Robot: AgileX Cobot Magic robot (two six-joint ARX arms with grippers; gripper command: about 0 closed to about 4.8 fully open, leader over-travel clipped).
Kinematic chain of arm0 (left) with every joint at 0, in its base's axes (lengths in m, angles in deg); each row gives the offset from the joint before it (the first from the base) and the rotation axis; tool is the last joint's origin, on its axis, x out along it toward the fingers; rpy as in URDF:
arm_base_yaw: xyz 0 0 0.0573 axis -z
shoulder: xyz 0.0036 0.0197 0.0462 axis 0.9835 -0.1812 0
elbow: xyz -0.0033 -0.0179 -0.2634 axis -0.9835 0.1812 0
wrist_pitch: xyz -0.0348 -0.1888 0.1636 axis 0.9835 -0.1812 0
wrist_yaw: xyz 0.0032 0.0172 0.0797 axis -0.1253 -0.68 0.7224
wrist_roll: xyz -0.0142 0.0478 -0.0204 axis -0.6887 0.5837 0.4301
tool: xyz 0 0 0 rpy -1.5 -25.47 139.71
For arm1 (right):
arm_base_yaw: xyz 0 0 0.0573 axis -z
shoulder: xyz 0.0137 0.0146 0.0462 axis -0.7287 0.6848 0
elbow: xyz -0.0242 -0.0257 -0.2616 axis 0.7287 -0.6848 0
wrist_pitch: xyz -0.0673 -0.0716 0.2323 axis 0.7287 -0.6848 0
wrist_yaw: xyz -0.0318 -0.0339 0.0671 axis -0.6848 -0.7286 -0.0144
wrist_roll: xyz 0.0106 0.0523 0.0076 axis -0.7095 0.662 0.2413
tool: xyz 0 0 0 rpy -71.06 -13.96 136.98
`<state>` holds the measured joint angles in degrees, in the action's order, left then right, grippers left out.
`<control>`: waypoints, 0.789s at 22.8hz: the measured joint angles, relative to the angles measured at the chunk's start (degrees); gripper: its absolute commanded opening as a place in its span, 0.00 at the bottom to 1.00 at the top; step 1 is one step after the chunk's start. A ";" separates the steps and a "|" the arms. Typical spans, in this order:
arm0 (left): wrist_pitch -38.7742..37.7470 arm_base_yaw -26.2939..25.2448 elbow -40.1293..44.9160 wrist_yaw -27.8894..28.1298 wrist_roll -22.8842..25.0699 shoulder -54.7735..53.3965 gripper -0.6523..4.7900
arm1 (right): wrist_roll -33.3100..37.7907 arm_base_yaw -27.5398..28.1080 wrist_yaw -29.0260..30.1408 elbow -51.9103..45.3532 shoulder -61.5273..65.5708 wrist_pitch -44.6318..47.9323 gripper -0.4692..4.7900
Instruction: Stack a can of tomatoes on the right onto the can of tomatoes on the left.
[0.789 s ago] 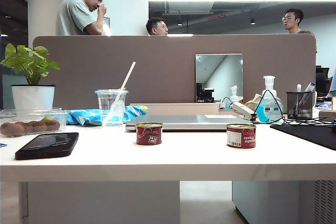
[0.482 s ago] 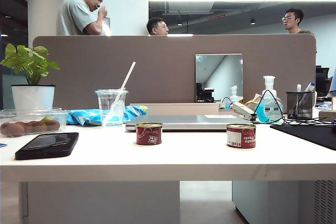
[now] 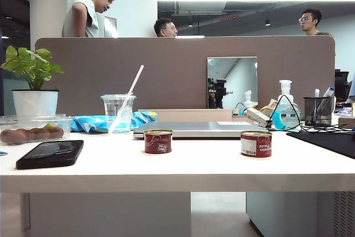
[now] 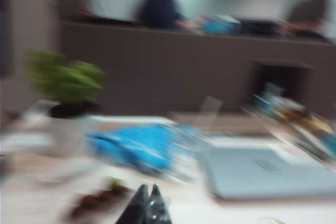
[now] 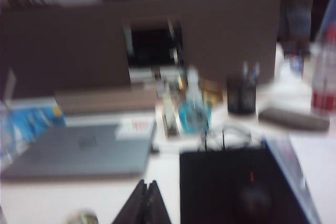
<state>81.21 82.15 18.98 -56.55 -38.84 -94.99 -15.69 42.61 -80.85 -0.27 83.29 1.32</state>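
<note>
Two short red tomato cans stand upright and apart on the white table point(image 3: 183, 167). The left can point(image 3: 158, 141) is near the middle and the right can point(image 3: 256, 143) is further right. Neither arm shows in the exterior view. The left wrist view is blurred; my left gripper point(image 4: 148, 187) has its dark fingertips pressed together with nothing between them, above the table near the fruit box. In the blurred right wrist view my right gripper point(image 5: 146, 183) is likewise shut and empty, beside a black mat point(image 5: 236, 187). A pale round blur point(image 5: 81, 217) near it may be a can top.
A black phone point(image 3: 50, 154), a clear box of fruit point(image 3: 30, 131) and a potted plant point(image 3: 35, 102) sit at the left. Behind the cans are a cup with a straw point(image 3: 117, 113) and a closed laptop point(image 3: 194, 130). A sanitizer bottle point(image 3: 285, 114), pen holder point(image 3: 317, 110) and black mat point(image 3: 327, 140) are at the right.
Both cans stay where they were. The man behind the partition at the left has lowered his hand, and a dark reflection in the mirror has shifted.
</note>
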 measured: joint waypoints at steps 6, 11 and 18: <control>-3.45 3.89 -12.33 -29.57 3.10 -29.38 0.11 | -3.19 0.00 12.57 18.10 19.26 -7.23 0.18; -7.65 17.75 -14.49 -23.39 12.85 -37.77 0.11 | -6.32 -4.68 18.51 23.54 42.93 -8.96 0.31; -6.73 21.11 -14.49 -16.41 14.40 -37.92 0.11 | -14.45 -15.30 12.46 27.69 77.29 9.38 0.64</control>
<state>74.47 103.27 4.49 -72.97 -24.44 -132.92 -30.14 27.31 -68.40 27.42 160.58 10.70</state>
